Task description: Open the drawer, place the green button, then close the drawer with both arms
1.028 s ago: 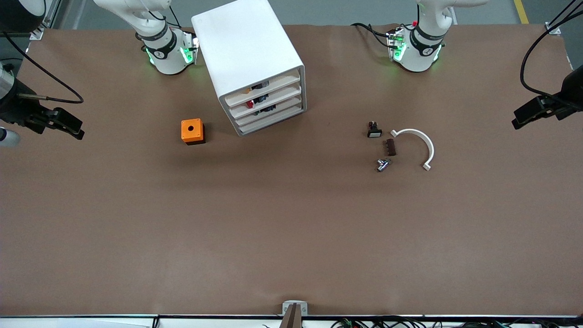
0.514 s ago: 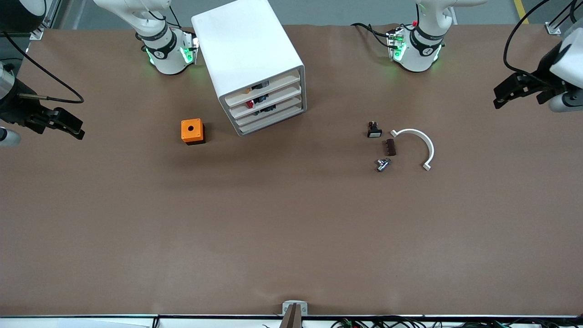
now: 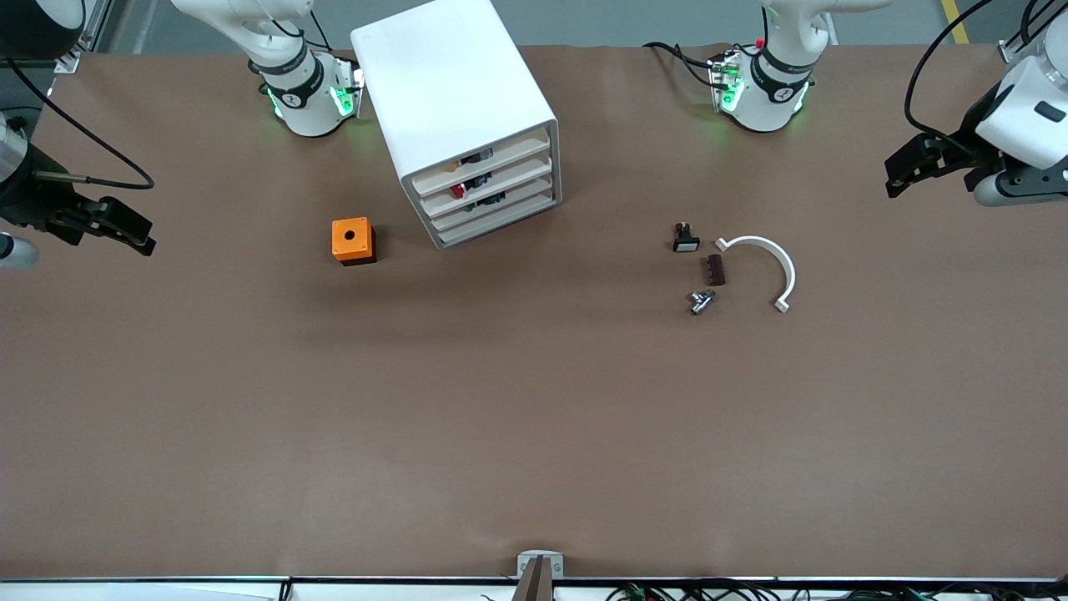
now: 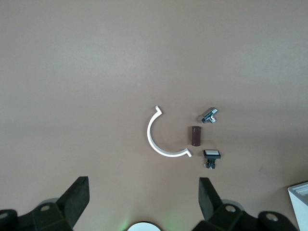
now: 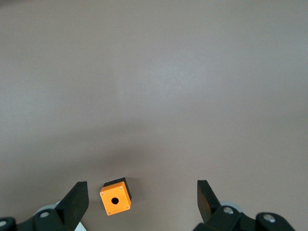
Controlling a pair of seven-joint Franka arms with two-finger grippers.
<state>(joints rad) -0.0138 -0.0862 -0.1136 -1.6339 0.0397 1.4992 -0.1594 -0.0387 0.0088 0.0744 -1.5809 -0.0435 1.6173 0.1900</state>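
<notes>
The white cabinet [image 3: 455,100] stands near the right arm's base with all three drawers shut. The drawer [image 3: 501,209], third counted downward, has a small dark thing showing in the gap above its front. I see no green-capped button on the table. My left gripper [image 3: 899,171] is open and empty, up in the air over the left arm's end of the table; its wrist view [image 4: 144,197] looks down on small parts. My right gripper [image 3: 138,234] is open and empty, waiting over the right arm's end, with the orange cube between its fingers in its wrist view [image 5: 139,199].
An orange cube [image 3: 353,240] with a round hole sits beside the cabinet and shows in the right wrist view [image 5: 115,196]. A black button with a white cap [image 3: 686,239], a brown piece [image 3: 715,270], a metal part [image 3: 701,301] and a white arc [image 3: 772,263] lie together toward the left arm's end.
My left arm has swung in from the table's end toward the small parts, its gripper still open. The right arm and all things on the table have not moved.
</notes>
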